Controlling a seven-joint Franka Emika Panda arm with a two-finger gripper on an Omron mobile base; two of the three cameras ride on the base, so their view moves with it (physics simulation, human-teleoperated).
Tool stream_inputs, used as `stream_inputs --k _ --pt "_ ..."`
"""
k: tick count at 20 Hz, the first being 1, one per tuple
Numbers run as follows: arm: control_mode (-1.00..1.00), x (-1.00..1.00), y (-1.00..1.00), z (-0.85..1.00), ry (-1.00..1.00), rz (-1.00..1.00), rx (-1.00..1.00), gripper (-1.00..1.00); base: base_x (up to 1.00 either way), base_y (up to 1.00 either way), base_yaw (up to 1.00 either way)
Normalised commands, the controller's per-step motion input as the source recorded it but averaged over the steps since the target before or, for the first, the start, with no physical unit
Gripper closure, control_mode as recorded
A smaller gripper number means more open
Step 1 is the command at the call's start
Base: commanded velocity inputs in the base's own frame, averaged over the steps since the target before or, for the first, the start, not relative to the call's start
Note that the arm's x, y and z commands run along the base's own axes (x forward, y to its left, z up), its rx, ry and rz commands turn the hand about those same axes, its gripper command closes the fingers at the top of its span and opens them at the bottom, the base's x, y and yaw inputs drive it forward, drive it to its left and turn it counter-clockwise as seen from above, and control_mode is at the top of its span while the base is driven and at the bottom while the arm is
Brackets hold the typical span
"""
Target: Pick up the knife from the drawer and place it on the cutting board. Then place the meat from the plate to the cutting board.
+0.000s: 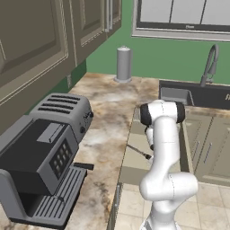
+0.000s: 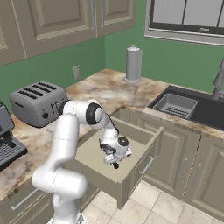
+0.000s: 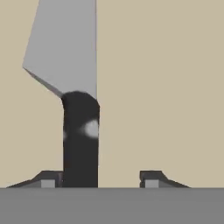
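Note:
The knife [image 3: 65,48] lies flat on the tan floor of the open drawer [image 2: 89,157]. Its broad grey blade points away from the hand and its black handle [image 3: 81,140] runs down between my fingertips. My gripper [image 3: 99,180] is low over the handle, jaws apart. The left fingertip [image 3: 48,179] is against the handle and the right one stands off to the side. From the left base the knife [image 1: 139,151] shows as a thin sliver beside the arm. In the right base view my gripper [image 2: 114,164] reaches down into the drawer. The cutting board, plate and meat are out of view.
A toaster [image 1: 63,112] and a coffee machine [image 1: 36,170] stand on the marble counter to the left. A paper towel roll [image 2: 133,64] stands at the back, and the sink [image 2: 175,105] with its faucet [image 1: 210,63] lies to the right. The drawer front [image 2: 142,168] juts over the tiled floor.

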Motion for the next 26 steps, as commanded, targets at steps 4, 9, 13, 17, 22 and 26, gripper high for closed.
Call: stream_inputs --k 4,9,13,17,22,26 --pt "-1.00 -0.16 0.00 0.00 -0.14 0.00 0.00 1.00 0.00 0.00 0.00" --pt "-1.00 -0.12 0.00 -0.02 -0.15 0.00 -0.04 1.00 0.00 0.00 0.00" --pt "-1.00 0.00 0.00 0.08 -0.07 0.00 -0.02 1.00 0.00 0.00 0.00" --pt "-1.00 0.00 0.00 0.65 0.00 -0.01 0.00 1.00 0.00 0.00 0.00" --pt "-1.00 0.01 -0.29 0.77 0.04 -0.02 0.00 1.00 0.00 0.00 0.00" --pt "-1.00 0.04 -0.53 0.55 0.10 -0.08 0.00 1.00 0.00 0.00 0.00"
